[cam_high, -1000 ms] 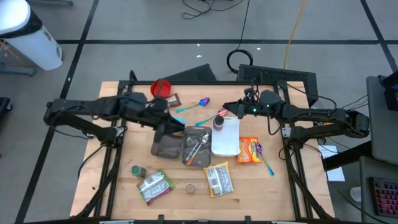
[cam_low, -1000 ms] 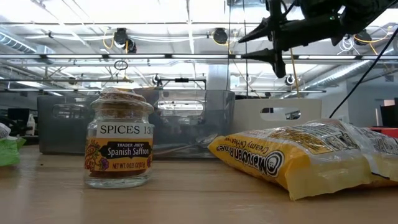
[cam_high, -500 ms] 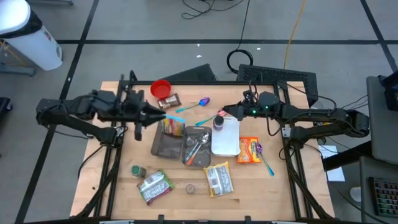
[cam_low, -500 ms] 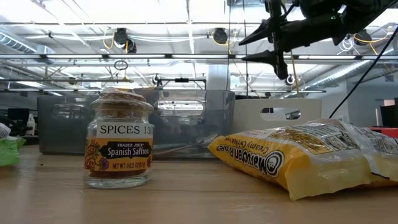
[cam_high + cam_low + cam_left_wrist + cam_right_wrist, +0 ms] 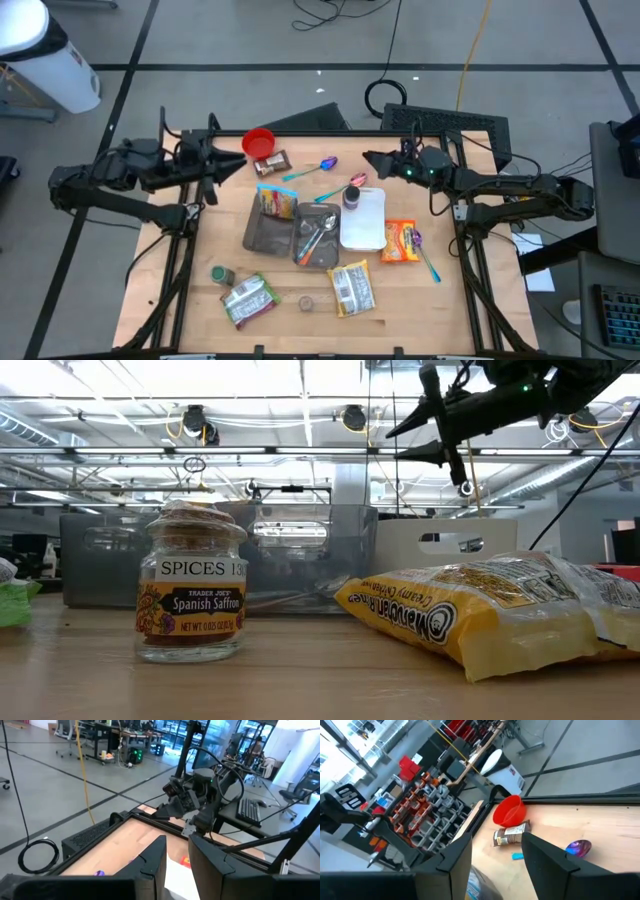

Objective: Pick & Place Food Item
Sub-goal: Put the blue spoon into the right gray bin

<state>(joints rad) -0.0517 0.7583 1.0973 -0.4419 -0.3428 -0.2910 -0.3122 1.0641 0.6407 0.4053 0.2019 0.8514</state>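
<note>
Now, left tool point(image 5: 232, 166) empty beside red bowl point(image 5: 258, 141).

Overhead view looking straight down on the whole worktop point(image 5: 190, 300), low view level at worktop height and close behind the spice jar point(image 5: 191, 583), wrist views facing across, both showing the worktop's far edge.

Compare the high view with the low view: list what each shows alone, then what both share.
Only the high view: the left gripper, empty and raised near the red bowl, the grey tray holding a snack bag, and the white board.
Only the low view: the saffron jar's label and the room's ceiling lights.
Both: the right gripper, open and empty, and the yellow rice bag.
</note>
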